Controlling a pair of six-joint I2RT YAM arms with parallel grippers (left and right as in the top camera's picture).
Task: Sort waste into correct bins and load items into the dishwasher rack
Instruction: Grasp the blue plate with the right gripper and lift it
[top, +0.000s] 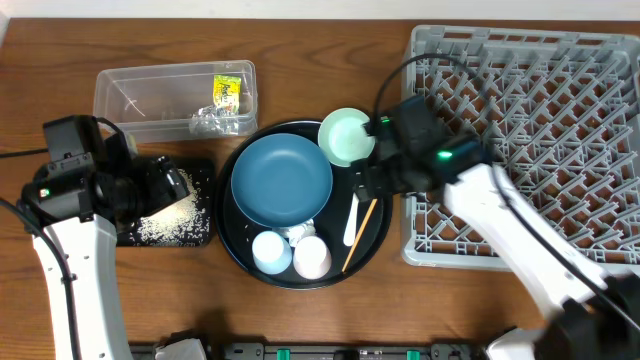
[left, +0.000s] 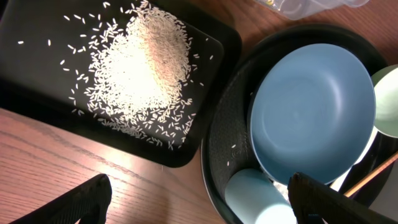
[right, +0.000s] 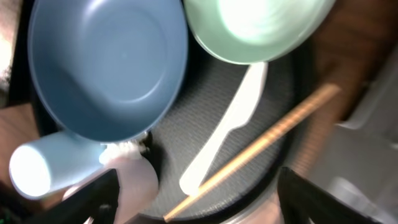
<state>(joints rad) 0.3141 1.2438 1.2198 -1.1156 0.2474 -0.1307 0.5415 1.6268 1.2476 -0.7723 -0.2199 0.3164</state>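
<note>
Rice (left: 140, 68) piled in the black tray (left: 31, 87)
Left pincer (left: 202, 202) and right pincer (right: 202, 199) are spread wide, nothing gripped.

Waste, bins, tableware and rack on the wooden table.
White rice grains (left: 140, 68) lie heaped in the shallow black rectangular tray (left: 37, 37). Behind it, the clear tub (top: 140, 85) holds a yellow-green wrapper (top: 228, 93) and crumpled whitish scraps (top: 212, 124). On a round black tray (top: 236, 238) sit the dark blue bowl (top: 281, 180), upright, and the mint-green bowl (top: 346, 136) at its rim. The pale blue cup (top: 271, 251) and pink cup (top: 312, 257) are side by side, with the white knife (top: 351, 225) beside the wooden chopstick (top: 360, 233). The grey lattice rack (top: 540, 120) stands to the right.
</note>
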